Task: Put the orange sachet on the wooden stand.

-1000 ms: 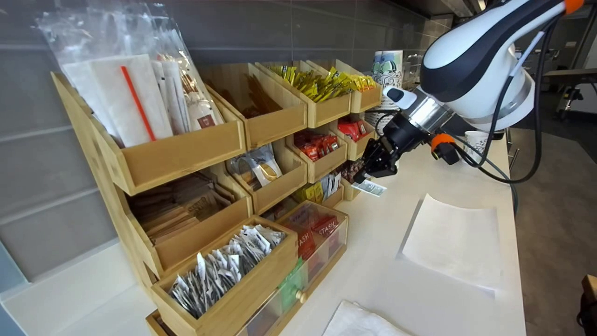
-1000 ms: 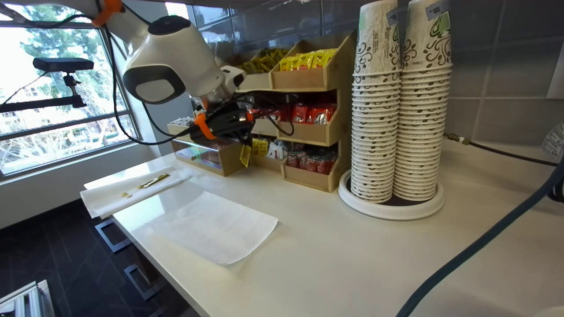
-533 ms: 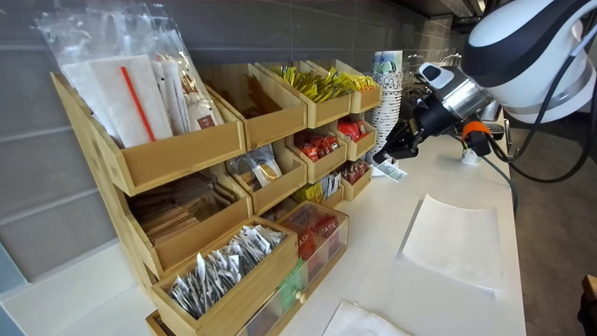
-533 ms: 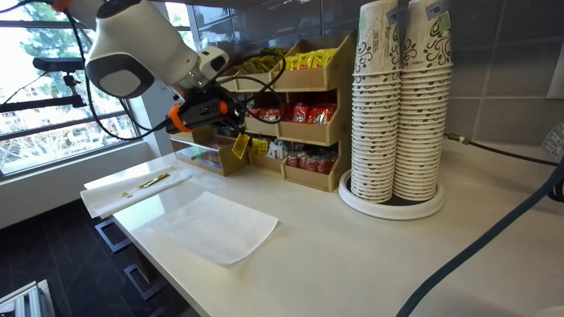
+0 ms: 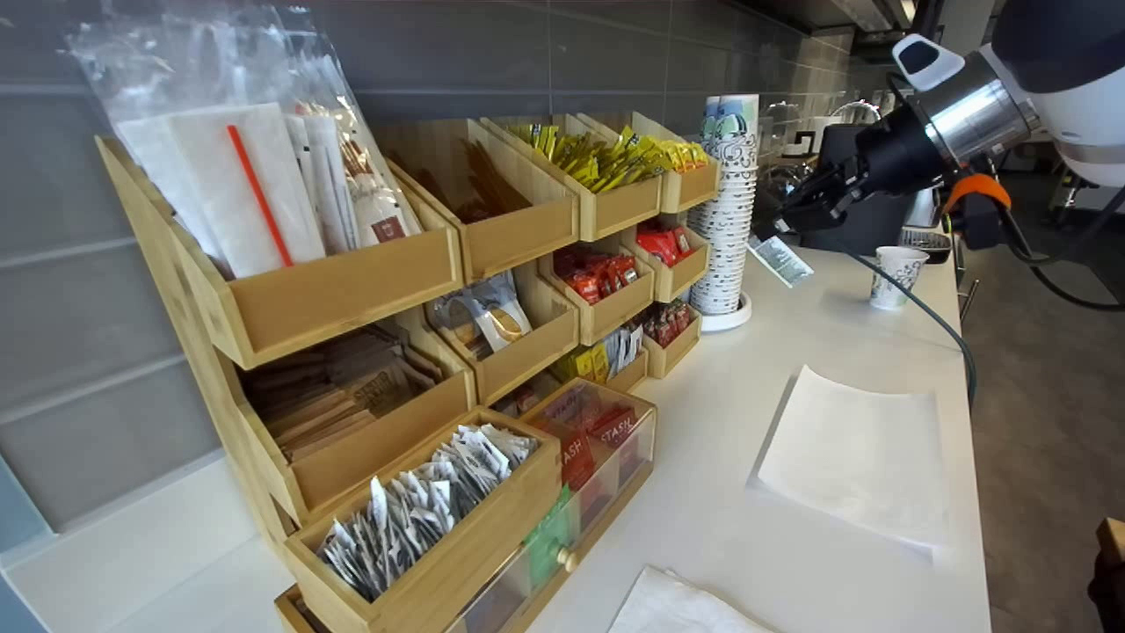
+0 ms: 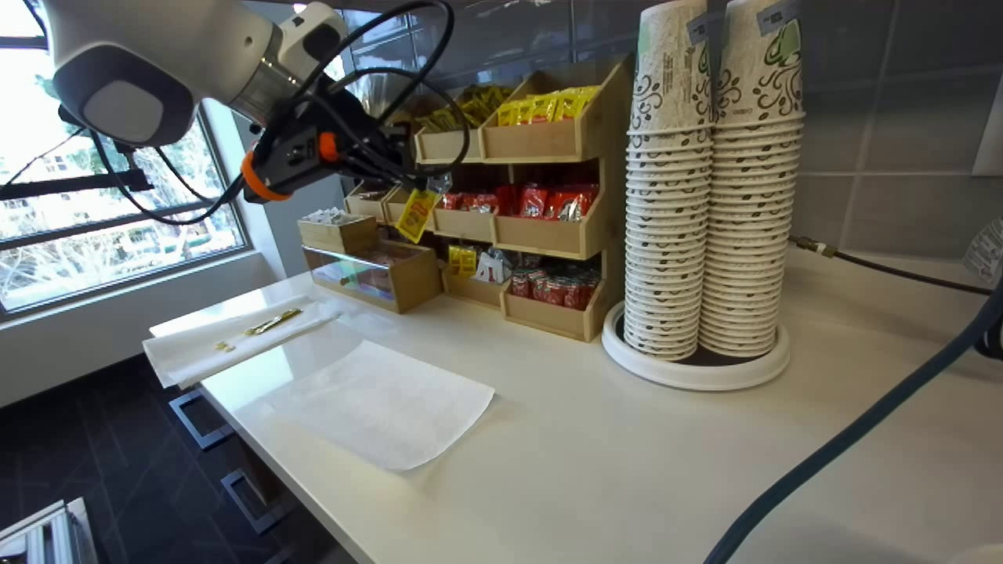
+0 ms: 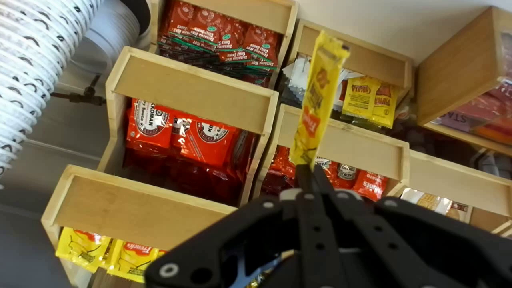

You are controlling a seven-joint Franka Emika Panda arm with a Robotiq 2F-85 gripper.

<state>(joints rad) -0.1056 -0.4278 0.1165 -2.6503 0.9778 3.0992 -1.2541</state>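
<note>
Black fingers (image 7: 305, 181) clamped on one end of a slim yellow sachet (image 7: 318, 102) | sachet midair, apart from the wooden stand (image 7: 192, 98) | risk: gripped only there, it may bend, snag the stand, slip loose

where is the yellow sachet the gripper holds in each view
In an exterior view: the held sachet is right of centre, just right of the stacked cups, pale side showing.
In an exterior view: the held sachet is left of centre, left of the stacked cups, yellow side showing.
Wrist view: the held sachet is right of centre, in the gripper; stacked cups at upper left.
Shared landmark: the stacked cups.
</note>
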